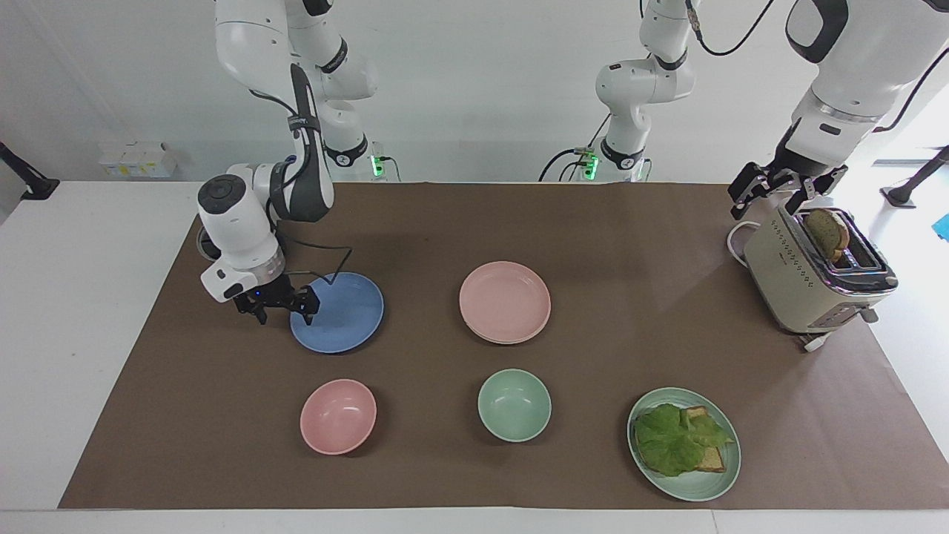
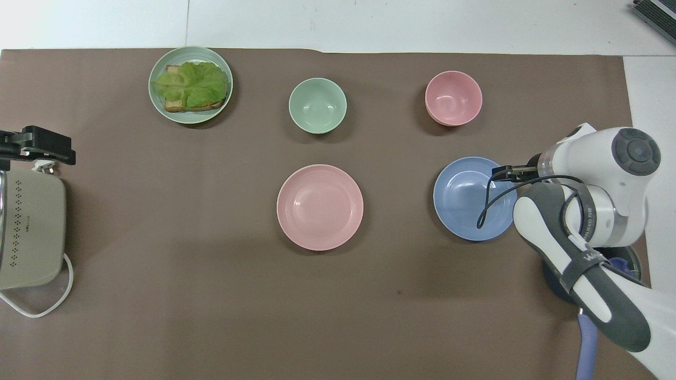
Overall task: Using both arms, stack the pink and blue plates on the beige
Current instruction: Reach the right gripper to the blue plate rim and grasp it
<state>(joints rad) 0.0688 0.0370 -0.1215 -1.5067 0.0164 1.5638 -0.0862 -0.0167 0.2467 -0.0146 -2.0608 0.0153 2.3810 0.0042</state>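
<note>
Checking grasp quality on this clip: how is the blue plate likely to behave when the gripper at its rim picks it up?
The blue plate looks rigid and glossy, so possibly slippery. It is shallow and lies flat, so lifted by one edge it would likely tilt. The right gripper, open, is at its rim.

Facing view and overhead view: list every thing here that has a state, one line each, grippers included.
Blue plate: flat on the mat, empty, not lifted.
Pink plate: on a second plate, only its rim showing; empty.
Pink bowl: upright, empty.
Green bowl: upright, empty.
Green plate: holds lettuce on toast.
Toaster: a bread slice stands up out of its slot.
Right gripper: open, at the blue plate's rim.
Left gripper: open, over the toaster.
</note>
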